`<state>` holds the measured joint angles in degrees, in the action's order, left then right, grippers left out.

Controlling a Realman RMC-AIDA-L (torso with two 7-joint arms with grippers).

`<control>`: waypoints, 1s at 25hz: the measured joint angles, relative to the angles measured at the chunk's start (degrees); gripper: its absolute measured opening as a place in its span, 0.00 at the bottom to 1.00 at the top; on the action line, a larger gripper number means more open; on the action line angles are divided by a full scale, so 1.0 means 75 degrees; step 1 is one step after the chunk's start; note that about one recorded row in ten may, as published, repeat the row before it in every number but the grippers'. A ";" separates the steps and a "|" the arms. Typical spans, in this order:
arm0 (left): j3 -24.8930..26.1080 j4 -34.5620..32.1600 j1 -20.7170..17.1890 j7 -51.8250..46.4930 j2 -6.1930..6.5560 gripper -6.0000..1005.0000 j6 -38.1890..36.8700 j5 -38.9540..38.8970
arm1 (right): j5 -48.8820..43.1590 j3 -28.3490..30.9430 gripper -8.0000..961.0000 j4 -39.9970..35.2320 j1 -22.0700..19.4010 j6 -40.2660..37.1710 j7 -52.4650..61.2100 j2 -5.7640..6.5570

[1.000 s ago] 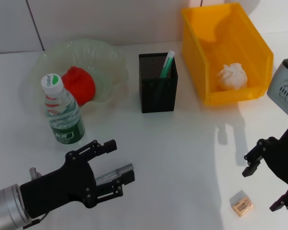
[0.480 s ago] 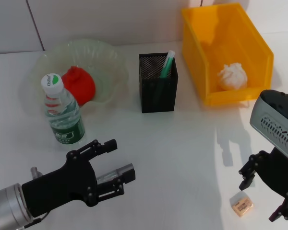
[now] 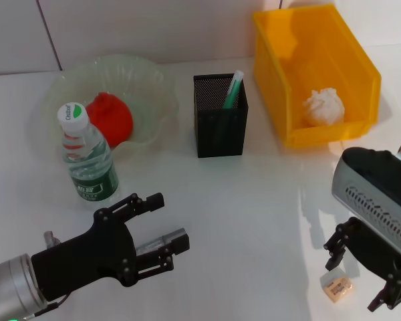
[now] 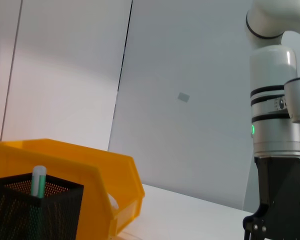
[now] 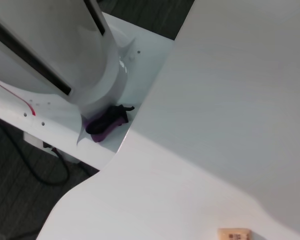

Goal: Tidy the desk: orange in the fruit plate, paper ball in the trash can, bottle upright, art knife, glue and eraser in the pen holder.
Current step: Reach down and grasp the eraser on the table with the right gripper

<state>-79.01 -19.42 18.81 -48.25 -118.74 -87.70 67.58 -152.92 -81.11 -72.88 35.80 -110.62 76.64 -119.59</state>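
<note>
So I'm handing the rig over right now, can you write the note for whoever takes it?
Right gripper: open, just above the eraser at the desk's near right, not gripping.
Left gripper: open and empty, low over the near left.
Done: orange in fruit plate, paper ball in trash can, bottle upright.
Pen holder holds one green-capped item; I can't tell what else.
Left: eraser into the pen holder.

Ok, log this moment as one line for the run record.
right gripper: open, above eraser | left gripper: open, holding nothing, near front edge | bottle: upright | paper ball: in trash can
</note>
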 joint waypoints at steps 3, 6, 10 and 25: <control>0.0000 0.0000 0.0000 0.0000 -0.0001 0.83 0.0000 0.0001 | 0.0021 -0.0329 0.82 0.0214 -0.0007 0.0289 0.0021 -0.0012; 0.0000 0.0000 0.0000 0.0000 -0.0001 0.83 -0.0001 0.0001 | 0.0119 -0.0500 0.80 0.0305 -0.0006 0.0444 0.0085 -0.0019; -0.0013 0.0000 -0.0017 0.0000 -0.0007 0.83 -0.0005 0.0001 | 0.0183 -0.0582 0.79 0.0381 0.0031 0.0625 0.0139 -0.0019; -0.0073 0.0000 -0.0044 0.0008 -0.0012 0.83 -0.0048 0.0000 | 0.0206 -0.0787 0.73 0.0754 0.0161 0.1086 0.0419 -0.0013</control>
<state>-79.56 -19.42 18.48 -48.19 -118.83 -88.06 67.59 -151.37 -87.01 -67.23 37.01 -102.47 79.78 -119.69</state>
